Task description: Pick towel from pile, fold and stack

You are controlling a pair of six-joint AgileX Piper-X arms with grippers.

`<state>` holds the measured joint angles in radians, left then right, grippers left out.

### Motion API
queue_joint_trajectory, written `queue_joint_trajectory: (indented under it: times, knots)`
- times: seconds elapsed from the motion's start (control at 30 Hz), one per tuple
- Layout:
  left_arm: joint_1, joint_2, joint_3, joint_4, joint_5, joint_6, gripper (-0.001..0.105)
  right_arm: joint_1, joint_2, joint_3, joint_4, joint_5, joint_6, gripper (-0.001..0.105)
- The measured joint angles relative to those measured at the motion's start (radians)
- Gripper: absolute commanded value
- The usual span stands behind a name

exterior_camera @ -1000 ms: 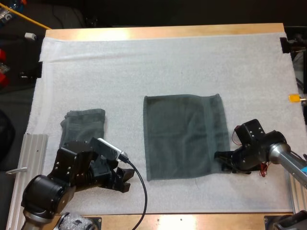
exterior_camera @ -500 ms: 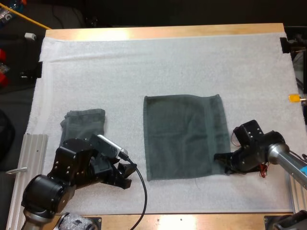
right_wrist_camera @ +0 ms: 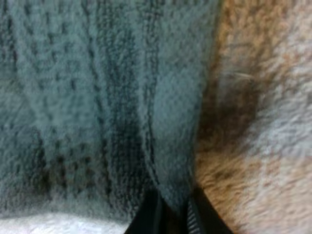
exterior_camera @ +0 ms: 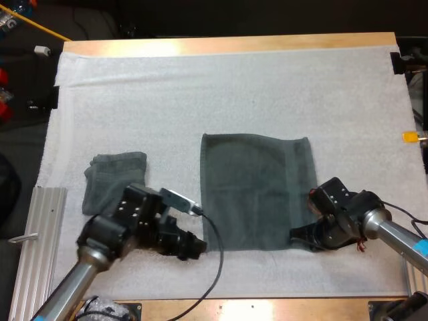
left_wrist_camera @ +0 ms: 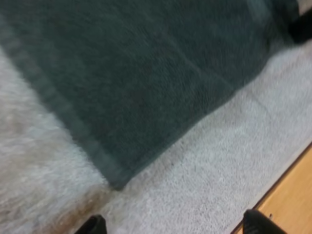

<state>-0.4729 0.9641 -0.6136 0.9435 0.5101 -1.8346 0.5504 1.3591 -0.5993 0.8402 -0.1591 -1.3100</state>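
Here, towel [exterior_camera: 257,190] lies flat mid-mat [exterior_camera: 234,87], spread for folding | right claw [exterior_camera: 299,235] pinches its near right corner, apparently to lift | left claw [exterior_camera: 197,246] gapes, empty, beside near left corner, likely to match | folded towel [exterior_camera: 114,177] left, stack base.

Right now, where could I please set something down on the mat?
The white mat is bare beyond the spread towel, toward the far edge, and between it and the folded towel. Its near corners are crowded by the left hand and right hand.
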Motion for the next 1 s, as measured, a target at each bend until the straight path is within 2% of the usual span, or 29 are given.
queue_joint_trajectory:
  times: [0.2,0.33,0.73,0.83,1.0]
  knots:
    - [-0.112,0.14,0.0,-0.099,-0.125,0.0,0.056,0.0,0.0,0.0,0.0,0.015,0.001,0.0]
    - [-0.15,0.23,0.0,-0.126,-0.187,0.0,0.056,0.0,0.0,0.0,0.0,0.015,0.004,0.0]
    - [-0.157,0.433,0.0,-0.249,-0.199,-0.016,0.055,0.0,0.0,0.0,0.0,0.015,0.005,0.0]
    - [-0.157,0.448,-0.006,-0.25,-0.199,-0.035,0.049,0.0,0.0,0.0,0.0,0.018,0.005,0.0]
    - [-0.157,0.456,-0.009,-0.25,-0.214,-0.037,0.024,0.0,0.0,0.0,0.0,0.018,0.005,0.0]
